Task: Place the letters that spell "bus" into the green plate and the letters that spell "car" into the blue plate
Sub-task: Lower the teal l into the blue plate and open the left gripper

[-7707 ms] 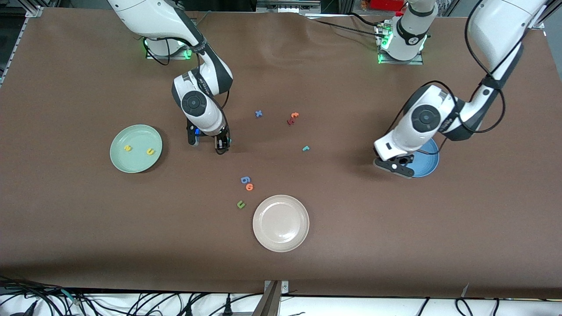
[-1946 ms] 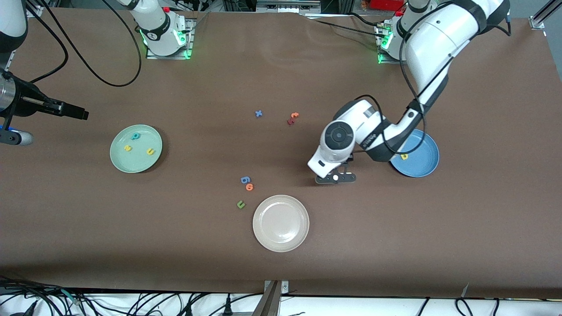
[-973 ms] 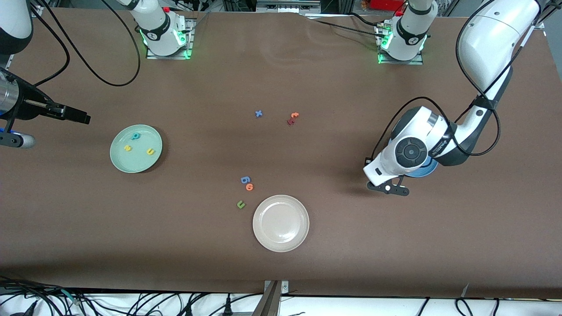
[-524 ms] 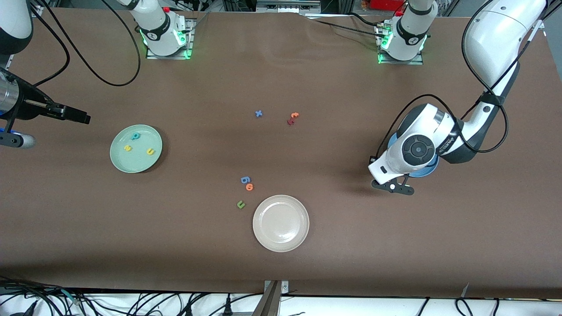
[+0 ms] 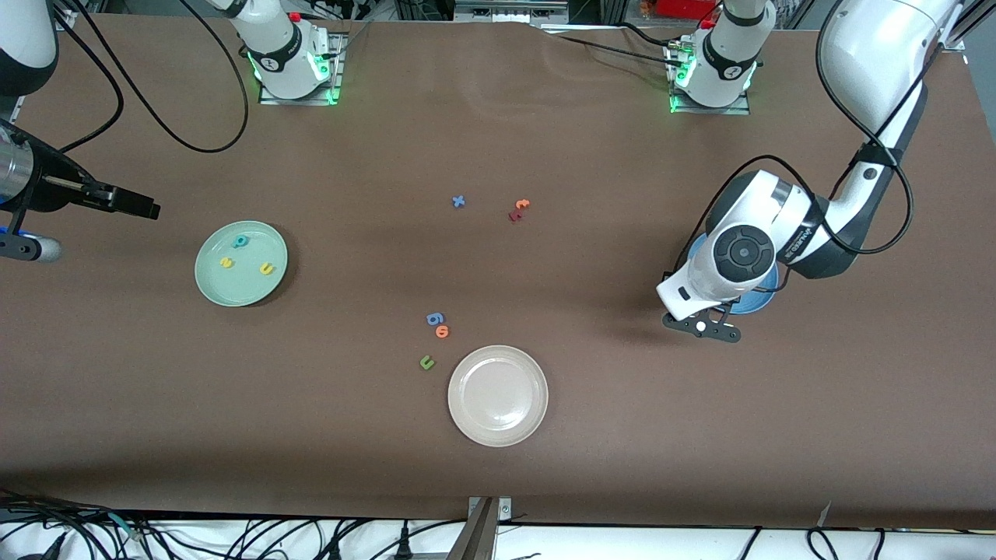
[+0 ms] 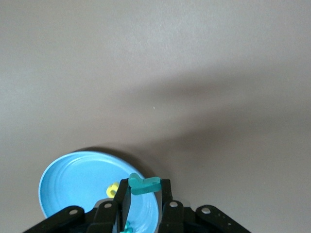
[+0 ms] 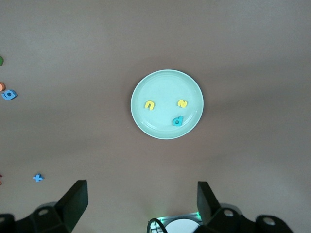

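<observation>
teal r (image 6: 144, 185): pinched between the shut jaws of the left gripper (image 6: 145, 194), carried in the air over the rim of the blue plate (image 6: 63, 180); by my reading it is the last of "car" on its way in, held above the rim so that it can drop inside.
blue plate: toward the left arm's end of the table (image 5: 591, 435); in the front view mostly covered by the left arm's wrist (image 5: 739, 257), only an edge showing (image 5: 751, 305).
letters already in the blue plate: a yellow a (image 6: 112, 190) lies on the floor of the plate just beside the jaws; a bit of teal (image 6: 127, 227) shows under the gripper, probably the c, too hidden to be sure.
green plate (image 5: 210, 284): toward the right arm's end of the table, holding the teal b (image 5: 241, 241), the yellow s (image 5: 226, 263) and the yellow u (image 5: 267, 269), apart from one another; "bus" looks finished.
right gripper (image 7: 141, 199): jaws wide apart, holding nothing; it hangs high over the table's edge past the green plate and waits, likely kept out of the way since its word is done.
leftovers: blue x (image 5: 458, 201), orange t (image 5: 522, 204) touching a dark red letter (image 5: 513, 215), blue g-like letter (image 5: 435, 318) beside an orange o (image 5: 442, 332), dark green u (image 5: 426, 362) just beside the cream-white plate (image 5: 467, 420); none belong to either word, so they sit on the bare table.
next: the jaws need to part once the r is well inside the rim.
</observation>
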{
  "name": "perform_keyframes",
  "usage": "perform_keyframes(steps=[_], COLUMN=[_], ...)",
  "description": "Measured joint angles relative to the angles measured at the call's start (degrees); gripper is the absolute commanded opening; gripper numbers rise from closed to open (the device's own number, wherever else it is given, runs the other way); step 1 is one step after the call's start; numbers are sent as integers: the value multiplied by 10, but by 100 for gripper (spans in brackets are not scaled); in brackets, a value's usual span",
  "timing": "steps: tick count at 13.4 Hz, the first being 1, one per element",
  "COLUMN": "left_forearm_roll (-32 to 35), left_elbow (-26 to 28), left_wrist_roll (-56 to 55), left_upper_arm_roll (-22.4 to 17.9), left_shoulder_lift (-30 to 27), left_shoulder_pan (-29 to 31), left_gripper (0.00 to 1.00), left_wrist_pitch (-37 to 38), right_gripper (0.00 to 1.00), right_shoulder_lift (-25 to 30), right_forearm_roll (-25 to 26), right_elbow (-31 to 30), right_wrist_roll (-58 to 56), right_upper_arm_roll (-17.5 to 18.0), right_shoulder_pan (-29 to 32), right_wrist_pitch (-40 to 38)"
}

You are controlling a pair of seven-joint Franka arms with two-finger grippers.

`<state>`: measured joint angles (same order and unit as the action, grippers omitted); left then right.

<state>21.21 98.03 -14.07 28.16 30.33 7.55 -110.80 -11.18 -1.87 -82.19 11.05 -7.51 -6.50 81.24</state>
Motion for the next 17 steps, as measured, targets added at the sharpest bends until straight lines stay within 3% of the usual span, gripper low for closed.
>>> perform_keyframes(steps=[3, 6, 9, 13, 17], left_forearm_roll=[-88, -123, -126, -126, -129], left_elbow=[12, 57, 108, 224, 271], left_wrist_roll=[80, 117, 138, 143, 144], left_upper_arm_roll=[-174, -299, -331, -347, -350], left_shoulder_lift=[-54, -109, -148, -162, -163], left_shoulder_pan=[-135, -236, -250, -250, -242], left_gripper=[22, 22, 22, 23, 24], left_wrist_pitch=[10, 11, 0, -131, -188], right_gripper=[100, 100, 100, 100, 100], right_shoulder_lift=[1, 1, 1, 1, 1], right_forearm_roll=[14, 16, 16, 16, 16], right_elbow=[0, -1, -2, -3, -3], right_wrist_roll=[0, 0, 0, 0, 0], right_upper_arm_roll=[3, 3, 3, 3, 3], right_shoulder_pan=[0, 0, 0, 0, 0], right_wrist_pitch=[0, 1, 1, 1, 3])
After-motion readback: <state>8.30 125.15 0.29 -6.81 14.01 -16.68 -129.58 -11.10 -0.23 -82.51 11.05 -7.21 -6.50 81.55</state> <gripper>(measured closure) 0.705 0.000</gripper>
